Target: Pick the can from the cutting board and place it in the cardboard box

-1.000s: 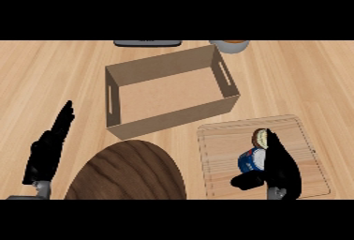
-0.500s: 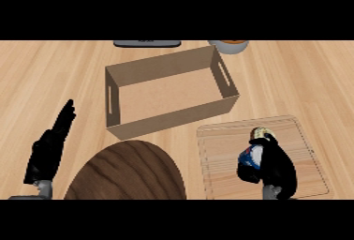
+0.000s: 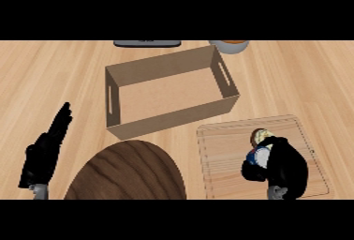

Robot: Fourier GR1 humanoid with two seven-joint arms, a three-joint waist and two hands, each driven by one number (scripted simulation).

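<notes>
The cutting board [image 3: 228, 159] lies near the bench's [image 3: 304, 84] lower right, its near edge close to the bottom of the view, and bare wood runs open to its right and above it. One cardboard box [image 3: 169, 93] stands up and to the left of the board, open at the top, its near right corner just short of the board's upper left corner; a slot handle shows in each short wall. One can [image 3: 261, 149] lies on the board near its middle, tilted, with its pale lid end pointing up the view and its blue side partly showing. The right robot hand [image 3: 280, 166] covers the can from below and the right, fingers and thumb curled round it, so most of the body is hidden. The left robot hand [image 3: 45, 152] rests at the lower left edge, fingers straight and pointing up the view, well apart from the box. A dark round wooden plate [image 3: 128, 171] sits at the bottom between the two hands, just beside the board's left edge and below the box's near wall. At the top edge, behind the box, are a flat dark object [image 3: 147, 43] and a pale bowl [image 3: 229, 45].
</notes>
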